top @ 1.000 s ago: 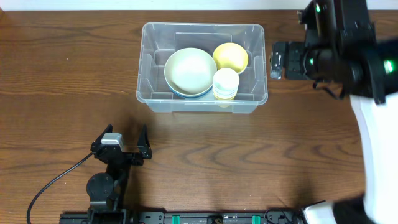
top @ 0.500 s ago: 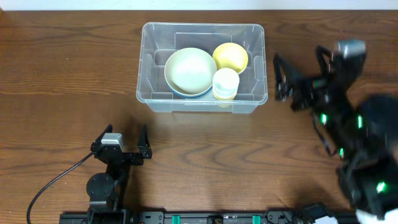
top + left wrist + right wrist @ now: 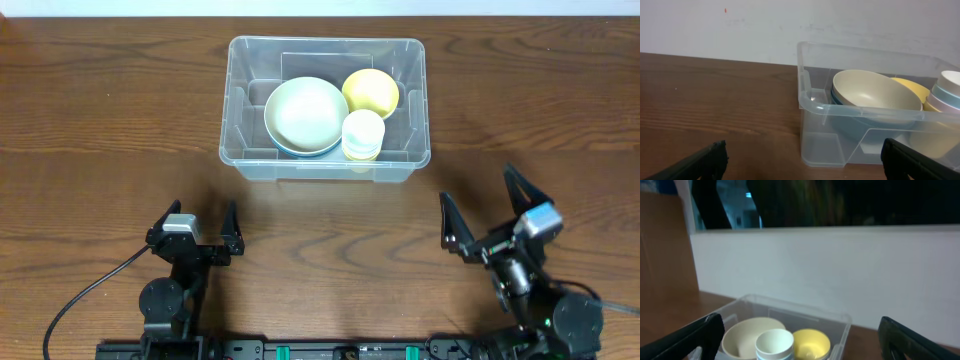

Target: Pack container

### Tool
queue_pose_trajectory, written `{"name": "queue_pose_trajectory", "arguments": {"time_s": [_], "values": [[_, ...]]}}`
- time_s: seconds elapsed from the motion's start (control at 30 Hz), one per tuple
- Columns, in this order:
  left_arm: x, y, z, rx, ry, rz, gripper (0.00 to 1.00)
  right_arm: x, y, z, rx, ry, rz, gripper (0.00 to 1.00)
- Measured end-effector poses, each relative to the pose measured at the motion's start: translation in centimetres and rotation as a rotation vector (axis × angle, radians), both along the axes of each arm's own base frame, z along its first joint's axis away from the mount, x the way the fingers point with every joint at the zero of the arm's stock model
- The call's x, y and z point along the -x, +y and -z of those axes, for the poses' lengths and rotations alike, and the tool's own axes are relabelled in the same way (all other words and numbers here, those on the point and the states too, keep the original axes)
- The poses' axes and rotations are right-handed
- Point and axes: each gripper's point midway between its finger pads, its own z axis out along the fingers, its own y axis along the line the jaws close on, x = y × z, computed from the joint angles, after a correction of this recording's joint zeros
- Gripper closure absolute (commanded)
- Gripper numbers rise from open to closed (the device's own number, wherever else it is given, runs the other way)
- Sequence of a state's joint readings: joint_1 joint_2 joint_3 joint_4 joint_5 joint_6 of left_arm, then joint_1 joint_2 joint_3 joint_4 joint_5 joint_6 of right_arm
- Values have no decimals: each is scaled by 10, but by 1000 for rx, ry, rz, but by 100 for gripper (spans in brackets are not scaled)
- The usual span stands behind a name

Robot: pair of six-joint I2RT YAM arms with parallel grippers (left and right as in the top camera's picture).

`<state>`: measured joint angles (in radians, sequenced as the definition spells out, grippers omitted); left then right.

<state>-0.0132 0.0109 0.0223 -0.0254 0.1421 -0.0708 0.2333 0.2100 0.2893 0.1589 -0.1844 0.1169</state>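
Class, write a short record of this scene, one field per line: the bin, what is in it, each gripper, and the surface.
container: clear plastic, no lid on it, on the far half of the table
contents: pale bowl nested in a blue bowl; yellow bowl; white cup stack
left gripper: open, empty, near edge, apart from the container
right gripper: open, empty, near edge, apart from the container
surface: brown wooden table
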Motion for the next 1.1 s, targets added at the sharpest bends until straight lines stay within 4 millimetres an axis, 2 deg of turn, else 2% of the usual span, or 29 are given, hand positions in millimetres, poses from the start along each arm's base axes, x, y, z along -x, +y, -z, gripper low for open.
{"name": "queue_pose_trajectory", "arguments": {"time_s": [0.2, 0.6, 0.77, 1.03, 1.1], "values": [[0, 0, 0, 0, 0, 0, 2, 5, -9, 24, 12, -53, 39, 1], [0, 0, 0, 0, 0, 0, 2, -15, -33, 95, 189, 33, 183, 1], [0, 0, 0, 0, 0, 0, 2, -18, -44, 103, 213, 61, 236, 1], [0, 0, 0, 0, 0, 0, 2, -20, -53, 143, 251, 226, 260, 1], [0, 0, 0, 0, 0, 0, 2, -20, -53, 145, 254, 231, 263, 1]]}}
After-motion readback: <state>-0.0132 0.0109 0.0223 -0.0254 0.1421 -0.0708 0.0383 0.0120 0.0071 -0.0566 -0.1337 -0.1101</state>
